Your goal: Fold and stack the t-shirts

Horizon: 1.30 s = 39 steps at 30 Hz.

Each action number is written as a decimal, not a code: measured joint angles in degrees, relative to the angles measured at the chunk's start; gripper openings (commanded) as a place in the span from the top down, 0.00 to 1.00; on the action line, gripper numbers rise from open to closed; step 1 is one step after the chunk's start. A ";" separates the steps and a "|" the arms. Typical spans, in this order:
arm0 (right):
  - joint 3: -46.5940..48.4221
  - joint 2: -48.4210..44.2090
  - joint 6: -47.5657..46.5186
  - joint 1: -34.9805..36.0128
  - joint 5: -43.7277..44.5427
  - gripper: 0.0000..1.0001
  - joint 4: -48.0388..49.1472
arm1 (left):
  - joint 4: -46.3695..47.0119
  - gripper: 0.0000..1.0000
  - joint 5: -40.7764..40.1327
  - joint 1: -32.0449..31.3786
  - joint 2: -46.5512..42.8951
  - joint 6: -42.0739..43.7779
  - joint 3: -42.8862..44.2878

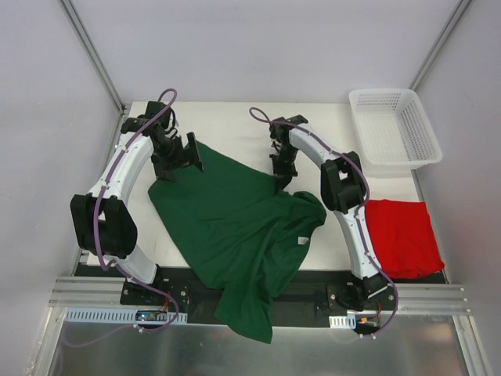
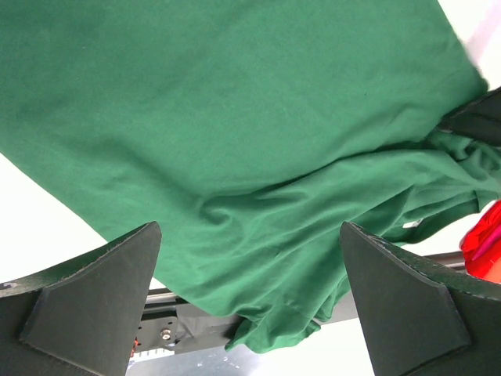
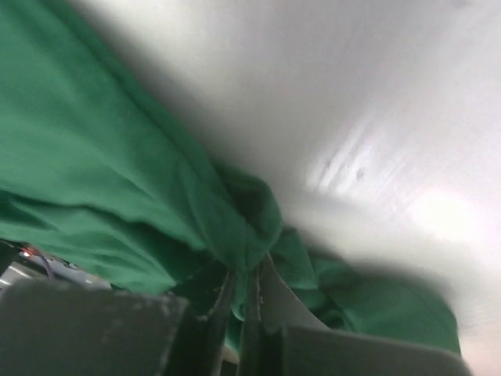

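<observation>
Plainly, the green t-shirt looks to us like light, limp cloth. It should have no stiffness of its own, drape and bunch wherever it goes unsupported, and drag across the table rather than slide cleanly. It lies crumpled across the middle of the table, its far edge reaching toward the far left corner and its lower part hanging over the near edge. We judge that it is best taken at 2 well-separated points along 1 edge, at corners, hem or shoulders, so that it can be pulled flat. A pinch in the middle would only gather a lump.

The left gripper hovers at the shirt's far left corner, its arm bowed out along the left edge of the table. In the wrist view its fingers stand wide apart with only cloth below them and nothing between them.

The right gripper reaches in from the right edge and points down at the shirt's far right side. Its jaws are pressed together on a bunched fold of the green fabric.

The red t-shirt lies folded near the near right corner, and a white basket sits at the far right corner.
</observation>
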 measured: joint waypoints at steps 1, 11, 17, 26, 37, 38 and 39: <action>1.73 0.00 0.13 0.17 0.76 0.99 -0.66 | 0.00 0.01 0.00 0.00 0.00 0.00 0.00; 6.88 -17.00 1.09 6.47 10.21 0.56 3.21 | 0.00 0.01 -0.02 0.00 -0.02 -0.02 0.00; -5.29 -28.11 -0.22 10.32 13.79 0.04 6.80 | 0.09 0.01 0.11 0.00 -0.02 -0.09 0.00; -16.15 -27.65 1.70 -4.76 16.72 0.03 7.06 | 0.46 0.01 0.37 -0.24 -0.02 -0.33 -0.02; -4.46 -11.45 5.01 -7.78 5.57 0.14 7.74 | 0.87 0.01 0.42 -0.74 -1.27 -0.39 -3.06; -4.57 -9.99 5.35 -7.78 4.48 0.14 7.61 | 0.85 0.01 0.37 -0.74 -1.62 -0.39 -3.26; -4.92 -8.85 5.55 -7.76 3.61 0.15 7.61 | 0.87 0.01 0.35 -0.74 -1.90 -0.39 -3.37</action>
